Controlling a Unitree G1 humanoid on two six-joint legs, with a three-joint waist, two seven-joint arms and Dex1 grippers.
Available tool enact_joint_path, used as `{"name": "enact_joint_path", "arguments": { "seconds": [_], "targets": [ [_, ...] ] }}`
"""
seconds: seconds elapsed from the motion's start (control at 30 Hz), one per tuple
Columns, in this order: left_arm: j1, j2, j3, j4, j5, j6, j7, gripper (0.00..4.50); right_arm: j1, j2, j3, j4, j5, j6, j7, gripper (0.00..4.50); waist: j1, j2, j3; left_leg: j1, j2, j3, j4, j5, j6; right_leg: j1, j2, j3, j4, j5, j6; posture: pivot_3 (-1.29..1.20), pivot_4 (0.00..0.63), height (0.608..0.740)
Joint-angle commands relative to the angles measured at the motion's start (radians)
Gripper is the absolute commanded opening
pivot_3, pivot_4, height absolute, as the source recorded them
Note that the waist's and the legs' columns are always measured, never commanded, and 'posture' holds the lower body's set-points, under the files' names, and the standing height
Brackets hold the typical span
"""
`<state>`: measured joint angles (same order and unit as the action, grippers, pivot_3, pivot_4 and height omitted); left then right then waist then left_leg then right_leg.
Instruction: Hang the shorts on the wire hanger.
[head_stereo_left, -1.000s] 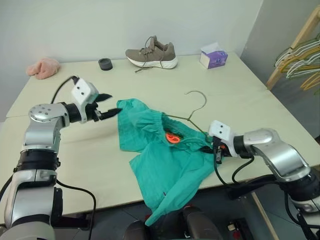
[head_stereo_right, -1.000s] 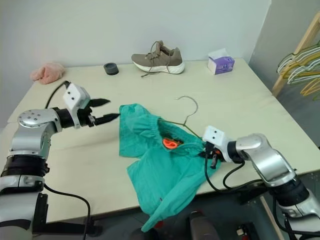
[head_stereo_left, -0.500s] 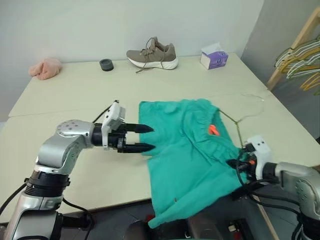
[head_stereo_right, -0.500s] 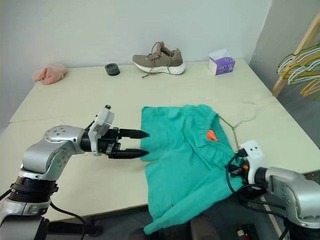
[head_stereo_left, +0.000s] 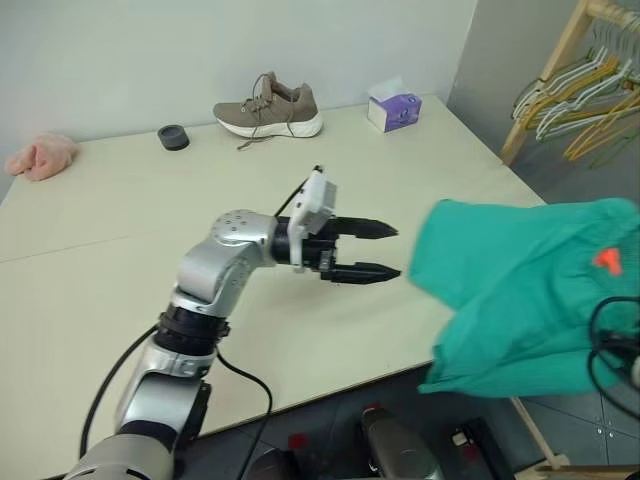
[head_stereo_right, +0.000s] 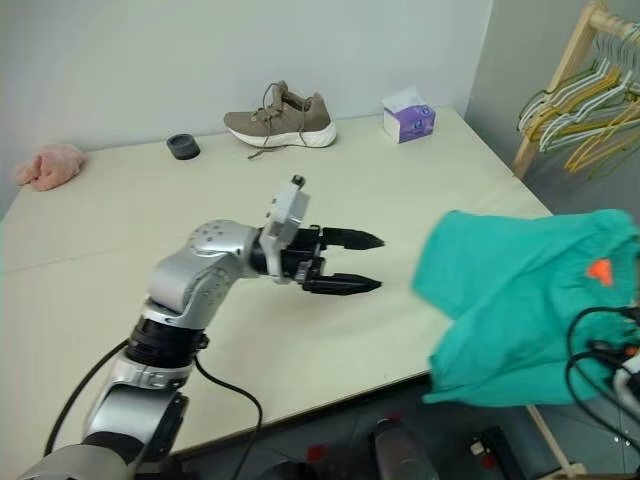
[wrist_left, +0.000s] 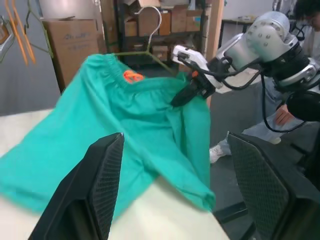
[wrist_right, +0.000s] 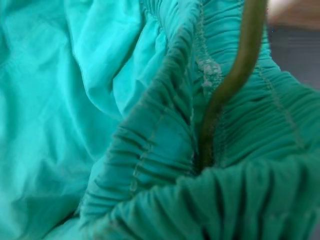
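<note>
Left wrist view: the right claw (wrist_left: 182, 96) pinches the wire hanger (wrist_left: 145, 50) through the shorts (wrist_left: 115, 125), lifting them past the surface's (head_stereo_left: 120, 270) right edge. The left claw (head_stereo_left: 385, 251) hovers spread, free to help.

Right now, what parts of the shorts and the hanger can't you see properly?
- The wire hanger: in the left wrist view its lower wire is hidden inside the shorts.
- The shorts in the left eye view: their right side is cut off by the picture edge.
- The right tool: its tips are buried in the fabric in the left wrist view.
</note>
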<state>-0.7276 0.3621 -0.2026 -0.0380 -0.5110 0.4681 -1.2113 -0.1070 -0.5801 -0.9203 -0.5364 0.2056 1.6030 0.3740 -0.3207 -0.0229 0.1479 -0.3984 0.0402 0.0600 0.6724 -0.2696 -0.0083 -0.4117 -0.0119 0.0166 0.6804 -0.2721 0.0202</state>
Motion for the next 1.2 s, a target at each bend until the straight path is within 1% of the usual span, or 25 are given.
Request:
{"name": "enact_joint_path", "arguments": {
  "seconds": [0.03, 0.07, 0.1, 0.17, 0.27, 0.57, 0.83, 1.03, 1.2],
  "targets": [
    [-0.049, -0.044, -0.012, -0.025, 0.03, -0.043, 0.048, 3.47, -0.133, -0.138, -0.025, 0.123, -0.06, -0.111, -0.075, 0.0, -0.023, 0.002, 0.004, 0.001, -0.001, 0.0, -0.001, 0.0, 0.0, 0.001, -0.001, 0.0, -0.001, 0.0, 0.0, -0.47, 0.176, 0.74],
    [-0.053, -0.053, -0.014, -0.026, 0.036, -0.049, 0.054, 3.47, -0.161, -0.167, -0.016, 0.158, -0.068, -0.137, -0.086, 0.0, -0.035, 0.003, 0.006, 0.003, -0.003, 0.001, -0.002, 0.0, 0.0, 0.002, -0.002, 0.001, -0.001, 0.0, 0.0, -0.47, 0.176, 0.74],
    [-0.059, -0.062, -0.018, -0.024, 0.043, -0.05, 0.06, 3.47, -0.204, -0.193, -0.008, 0.2, -0.075, -0.153, -0.103, 0.0, -0.041, 0.003, 0.006, 0.005, -0.01, 0.001, -0.006, 0.0, 0.0, 0.002, -0.004, 0.002, -0.001, -0.001, 0.002, -0.47, 0.176, 0.74],
    [-0.074, -0.074, -0.031, -0.016, 0.068, -0.065, 0.077, 3.47, -0.278, -0.239, 0.018, 0.272, -0.082, -0.196, -0.126, 0.0, -0.053, 0.004, 0.007, 0.008, -0.012, 0.001, -0.01, 0.0, 0.001, 0.004, -0.006, 0.002, -0.001, -0.003, 0.004, -0.46, 0.176, 0.74],
    [-0.091, -0.088, -0.038, -0.008, 0.089, -0.089, 0.086, 3.47, -0.338, -0.268, 0.05, 0.327, -0.084, -0.233, -0.145, 0.0, -0.068, 0.004, 0.008, 0.009, -0.011, 0.0, -0.011, 0.001, 0.001, 0.005, -0.005, 0.002, -0.001, -0.003, 0.005, -0.46, 0.171, 0.74],
    [-0.13, -0.112, -0.047, 0.019, 0.106, -0.132, 0.079, 3.47, -0.412, -0.271, 0.051, 0.439, -0.116, -0.288, -0.254, 0.0, -0.07, 0.007, 0.01, 0.009, -0.012, 0.002, -0.011, 0.001, 0.0, 0.005, -0.01, 0.004, -0.001, -0.005, 0.009, -0.46, 0.16, 0.74],
    [-0.156, -0.134, -0.045, 0.066, 0.116, -0.169, 0.064, 3.47, -0.477, -0.3, 0.041, 0.571, -0.131, -0.38, -0.329, 0.0, -0.078, 0.008, 0.009, 0.01, -0.012, 0.003, -0.011, 0.001, 0.0, 0.006, -0.01, 0.004, -0.001, -0.005, 0.009, -0.47, 0.141, 0.74],
    [-0.195, -0.159, -0.028, 0.103, 0.101, -0.187, 0.05, 3.47, -0.506, -0.358, 0.027, 0.728, -0.129, -0.483, -0.378, 0.0, -0.084, 0.009, 0.009, 0.01, -0.012, 0.003, -0.011, 0.001, 0.0, 0.006, -0.01, 0.004, -0.001, -0.006, 0.01, -0.47, 0.128, 0.74],
    [-0.218, -0.17, -0.026, 0.123, 0.095, -0.192, 0.03, 3.47, -0.536, -0.389, 0.039, 0.83, -0.111, -0.471, -0.395, 0.0, -0.097, 0.009, 0.009, 0.011, -0.012, 0.004, -0.012, 0.001, 0.0, 0.006, -0.01, 0.005, -0.001, -0.006, 0.01, -0.47, 0.121, 0.74]
  ]
}}
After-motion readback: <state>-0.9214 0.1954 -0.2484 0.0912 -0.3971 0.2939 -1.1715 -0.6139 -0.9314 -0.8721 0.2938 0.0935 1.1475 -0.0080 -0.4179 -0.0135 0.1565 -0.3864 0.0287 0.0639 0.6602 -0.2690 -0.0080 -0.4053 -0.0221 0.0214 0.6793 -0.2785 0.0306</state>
